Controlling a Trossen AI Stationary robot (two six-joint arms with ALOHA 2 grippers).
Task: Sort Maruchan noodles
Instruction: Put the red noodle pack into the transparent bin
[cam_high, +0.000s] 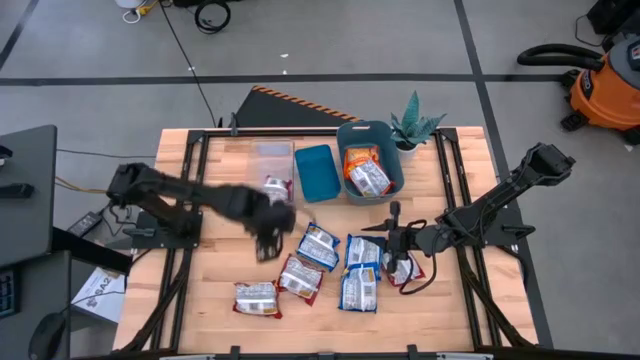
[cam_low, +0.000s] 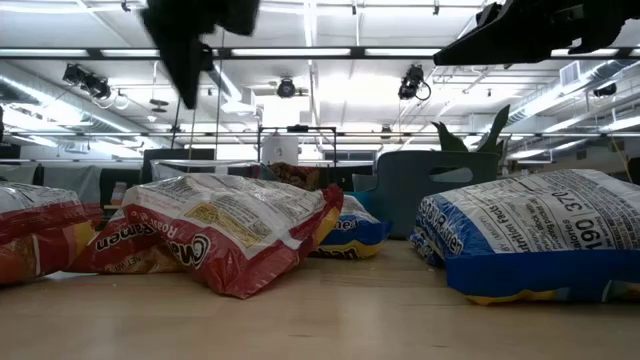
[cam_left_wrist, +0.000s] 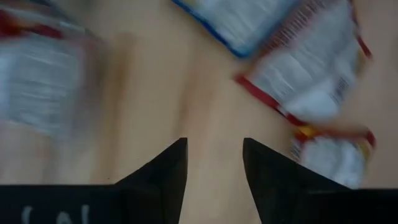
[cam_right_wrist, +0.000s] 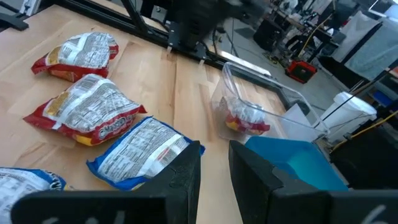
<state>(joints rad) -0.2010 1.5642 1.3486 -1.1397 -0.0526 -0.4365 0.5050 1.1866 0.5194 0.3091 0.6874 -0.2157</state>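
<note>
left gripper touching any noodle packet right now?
Apart. In the left wrist view the left gripper has open fingers with only bare table between them; the nearest red-trimmed packet lies clear of both fingertips.

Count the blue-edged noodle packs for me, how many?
3, all loose on the table: one blue-edged pack mid-table, a second pack just right of it, a third pack in front of that. More may be hidden.
</note>
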